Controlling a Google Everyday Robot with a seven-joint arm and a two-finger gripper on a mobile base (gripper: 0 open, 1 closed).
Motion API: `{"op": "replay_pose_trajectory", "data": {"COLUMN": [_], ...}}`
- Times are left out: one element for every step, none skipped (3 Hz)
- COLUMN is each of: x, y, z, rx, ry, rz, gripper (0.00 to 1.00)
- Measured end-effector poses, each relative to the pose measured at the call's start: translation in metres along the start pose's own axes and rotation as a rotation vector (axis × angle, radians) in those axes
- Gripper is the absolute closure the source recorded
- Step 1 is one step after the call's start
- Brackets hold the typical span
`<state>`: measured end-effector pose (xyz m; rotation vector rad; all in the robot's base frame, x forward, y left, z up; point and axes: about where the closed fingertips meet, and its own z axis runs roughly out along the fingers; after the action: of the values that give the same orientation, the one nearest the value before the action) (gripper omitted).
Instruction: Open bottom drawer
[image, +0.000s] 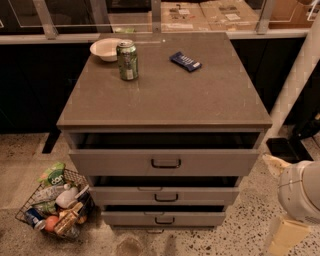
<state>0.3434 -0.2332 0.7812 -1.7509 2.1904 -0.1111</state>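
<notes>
The bottom drawer (130, 218) sat lowest of three in the grey-beige cabinet, just above the floor. Its flat front carried a small black bar handle (164, 220) at centre. A dark slit showed along its upper edge, under the middle drawer (125, 196), so the front stood a little way out; the inside could not be seen. The middle drawer showed a similar dark gap above it. The top drawer (110, 162) was drawn out, with a broad shadowed opening between its front and the cabinet top.

The gripper (290, 200) was at the lower right of the view, to the right of the cabinet and level with the lower two drawers. It was apart from every drawer front and handle. Only a white rounded body and cream-coloured parts above and below it were seen, cut by the frame edge. Whether it was spread or closed could not be told, and it held nothing that could be seen.

On the counter (200, 105) formed by the cabinet top, a green can (127, 60) stood upright near the rear left. A white bowl (104, 49) lay just behind and to the left of it. A dark blue packet (185, 61) lay flat to the right of the can, well apart from it.

On the speckled floor (240, 235) left of the cabinet stood a wire basket (26, 210) holding packets, bottles and an orange fruit. A pale post (300, 75) rose at an angle to the right of the cabinet, with a black tray (282, 149) at its foot.
</notes>
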Motion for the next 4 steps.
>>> {"op": "replay_pose_trajectory", "data": {"x": [0.007,0.015,0.020,0.016], "y": [0.003,0.008,0.023,0.043], "z": [0.033,0.087,0.144,0.197], "rx": [0.029,0.035,0.014,-0.044], "ry": [-0.051,-0.065,-0.037,0.000], "rz": [0.068,0.093,0.068,0.005], "gripper": [0.00,0.00,0.00,0.00]}}
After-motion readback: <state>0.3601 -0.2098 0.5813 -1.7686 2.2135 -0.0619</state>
